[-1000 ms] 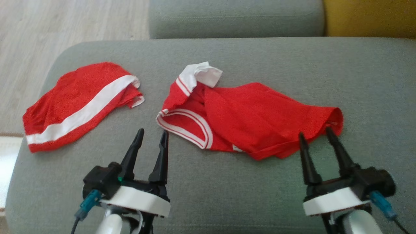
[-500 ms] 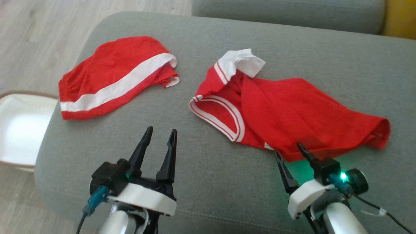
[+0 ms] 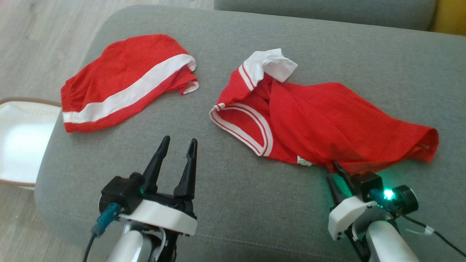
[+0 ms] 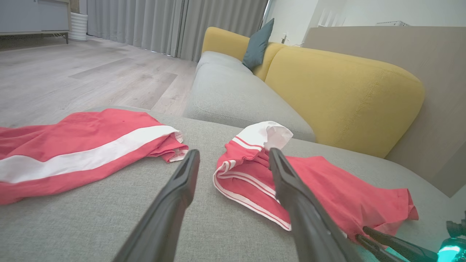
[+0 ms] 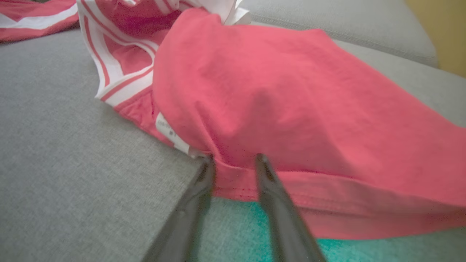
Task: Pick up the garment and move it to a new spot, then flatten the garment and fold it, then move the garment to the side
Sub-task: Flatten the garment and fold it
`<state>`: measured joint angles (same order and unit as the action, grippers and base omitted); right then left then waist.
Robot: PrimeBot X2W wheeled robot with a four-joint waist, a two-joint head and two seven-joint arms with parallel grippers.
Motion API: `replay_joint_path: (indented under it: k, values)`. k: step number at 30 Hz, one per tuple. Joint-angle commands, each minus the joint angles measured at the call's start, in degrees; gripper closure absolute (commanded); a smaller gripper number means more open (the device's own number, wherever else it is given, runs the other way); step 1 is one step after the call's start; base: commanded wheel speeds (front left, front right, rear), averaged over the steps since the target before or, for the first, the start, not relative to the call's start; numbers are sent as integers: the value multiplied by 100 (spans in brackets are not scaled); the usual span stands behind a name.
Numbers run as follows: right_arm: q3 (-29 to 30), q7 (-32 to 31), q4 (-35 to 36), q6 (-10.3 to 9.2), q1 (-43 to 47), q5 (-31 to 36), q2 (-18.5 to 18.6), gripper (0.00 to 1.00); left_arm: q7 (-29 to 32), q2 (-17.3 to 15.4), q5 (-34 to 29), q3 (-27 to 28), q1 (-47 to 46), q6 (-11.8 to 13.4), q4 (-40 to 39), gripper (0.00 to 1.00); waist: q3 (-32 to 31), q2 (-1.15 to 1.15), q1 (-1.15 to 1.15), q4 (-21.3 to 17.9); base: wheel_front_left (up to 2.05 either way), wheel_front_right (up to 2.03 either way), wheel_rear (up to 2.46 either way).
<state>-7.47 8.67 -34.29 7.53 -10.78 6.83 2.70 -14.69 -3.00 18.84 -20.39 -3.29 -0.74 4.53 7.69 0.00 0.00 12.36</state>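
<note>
The garment (image 3: 327, 123), a red shirt with white bands at the collar, lies crumpled on the grey cushion (image 3: 233, 203), right of the middle. Its hem is toward the near edge and its white sleeve end points to the far edge.

The right arm reaches in from the near right corner and leans low over the cushion, with the wrist tilted down. The right gripper (image 3: 332, 170) has its tips at the near hem of the garment, just beside a small white label (image 3: 302, 161). In the right wrist view a fold of the hem stands between the two fingers (image 5: 204, 182). They are narrow but not together, and I cannot tell if they pinch the cloth already. A green lamp (image 3: 387, 194) glows on this wrist and colours the cushion under the hem.

The left arm comes up from the near edge, left of the middle. The left gripper (image 3: 180, 140) hovers above bare cushion with its fingers spread wide and pointing to the far edge, and it touches nothing.

A second red cloth with a white stripe (image 3: 123, 83) lies near the far left corner, well apart from the garment.
</note>
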Motion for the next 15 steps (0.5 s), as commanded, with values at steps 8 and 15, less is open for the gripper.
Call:
replay_joint_path:
  k: [8, 15]
  values:
    - [37, 187, 550, -4, -121, -68, 18, 100, -30, 13, 25, 252, -125, 28, -142, 0, -259, 0, 0, -482, 0, 0, 0]
    - [303, -47, 1598, -4, 6, -63, 18, 100, -30, 13, 93, 220, -89, 84, -201, 0, -419, 0, 0, -741, 0, 0, 0]
